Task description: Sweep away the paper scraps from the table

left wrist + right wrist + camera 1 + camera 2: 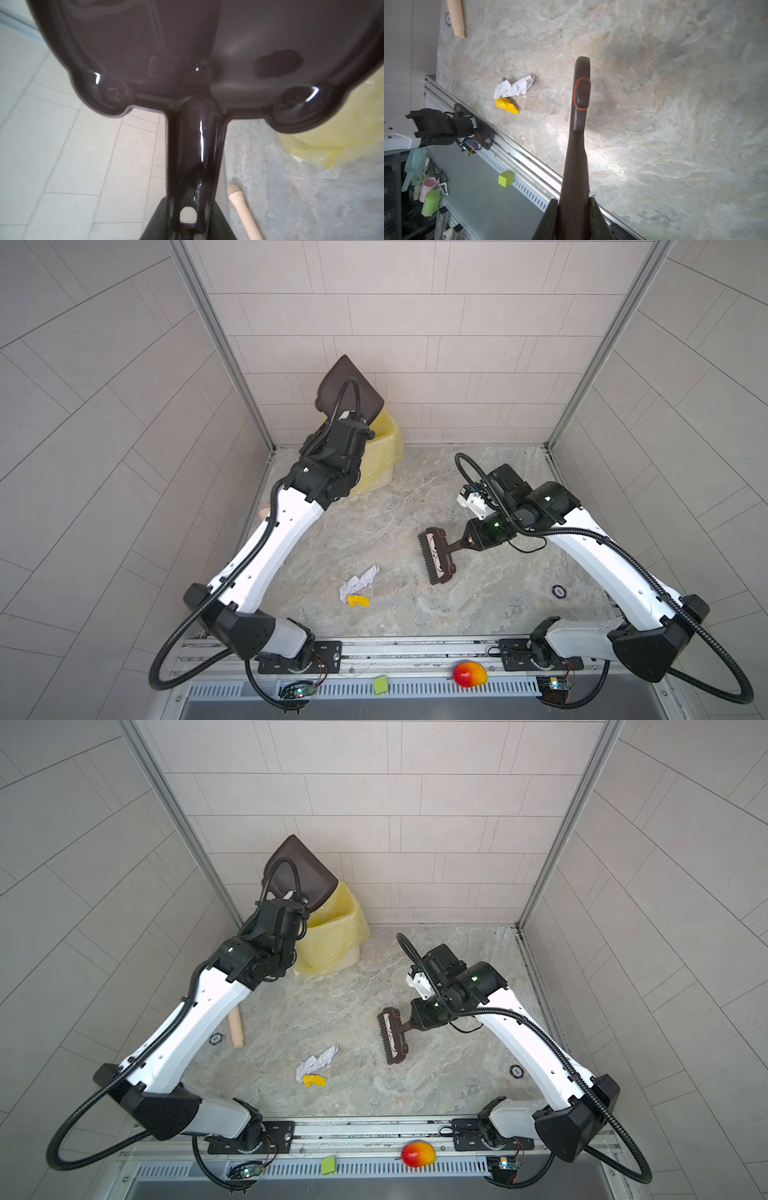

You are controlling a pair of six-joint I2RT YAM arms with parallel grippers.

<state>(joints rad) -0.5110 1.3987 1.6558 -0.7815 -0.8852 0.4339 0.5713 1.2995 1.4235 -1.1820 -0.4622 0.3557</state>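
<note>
As left fingers point(154, 224) hold dustpan point(336, 381), arm point(286, 539) outstretched

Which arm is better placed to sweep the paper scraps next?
Right: the right gripper grips the brush, close to the paper scraps. The left gripper holds the dustpan tilted above the bin.

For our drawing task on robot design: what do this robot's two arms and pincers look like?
The left arm and right arm have white tapered shells and black joint housings. A black ribbed hose loops along each. Green lights glow on the right arm's joints. The left pincer and right pincer are dark, flat wedges.
</note>
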